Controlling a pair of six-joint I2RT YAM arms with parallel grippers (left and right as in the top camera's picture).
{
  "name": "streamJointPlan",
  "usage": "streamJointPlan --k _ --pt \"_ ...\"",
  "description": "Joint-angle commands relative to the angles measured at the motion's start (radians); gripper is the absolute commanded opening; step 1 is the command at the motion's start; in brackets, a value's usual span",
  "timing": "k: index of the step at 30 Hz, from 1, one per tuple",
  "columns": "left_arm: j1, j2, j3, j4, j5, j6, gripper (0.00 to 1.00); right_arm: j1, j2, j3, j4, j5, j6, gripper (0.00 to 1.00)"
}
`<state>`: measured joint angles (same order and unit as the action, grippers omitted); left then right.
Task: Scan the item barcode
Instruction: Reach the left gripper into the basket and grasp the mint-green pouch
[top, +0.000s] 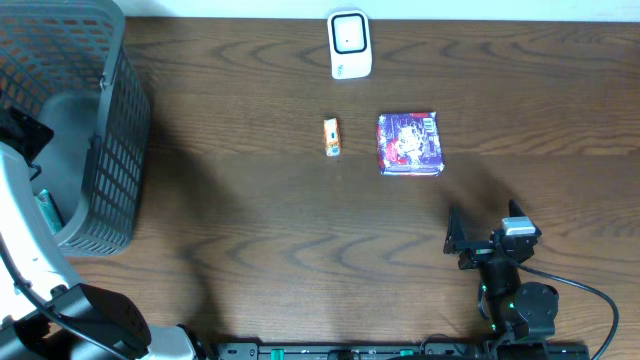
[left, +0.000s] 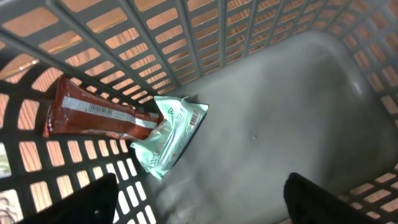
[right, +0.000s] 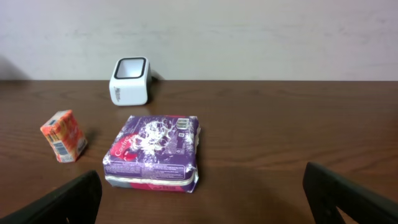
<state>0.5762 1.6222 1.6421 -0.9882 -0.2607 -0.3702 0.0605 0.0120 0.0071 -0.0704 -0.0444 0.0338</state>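
Box (right: 153, 152), flat, square, purple, white-and-red print, lying on wooden table (right: 280, 130)

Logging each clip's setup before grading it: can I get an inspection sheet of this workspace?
Surface: dark wood table.
Job's things: white scanner at the far edge. Orange box and purple pack lie side by side mid-table, apart. Grey basket at the left holds a red bar, whose end lies over a green pouch.
Clutter: nothing seen.
Claws: left claw is open and empty, inside the basket above the bar and pouch. Right claw is open and empty, on the near side of the pack.
Cables: black cable loops beside the right arm's base.
Surroundings: pale wall behind the table.
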Motion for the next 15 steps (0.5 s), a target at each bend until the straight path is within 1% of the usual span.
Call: streamJointPlan --k 1,8,15 --pt "0.003 0.011 -0.002 -0.003 -0.01 -0.006 0.8 -0.007 -0.006 -0.001 -0.004 0.005 0.003 0.99" --pt "0.003 0.011 -0.002 -0.004 -0.009 -0.006 0.8 -0.007 -0.006 -0.001 -0.004 0.005 0.003 0.99" --pt "0.003 0.011 -0.002 -0.037 -0.008 -0.005 0.8 -0.007 -0.006 -0.001 -0.004 0.005 0.003 0.99"
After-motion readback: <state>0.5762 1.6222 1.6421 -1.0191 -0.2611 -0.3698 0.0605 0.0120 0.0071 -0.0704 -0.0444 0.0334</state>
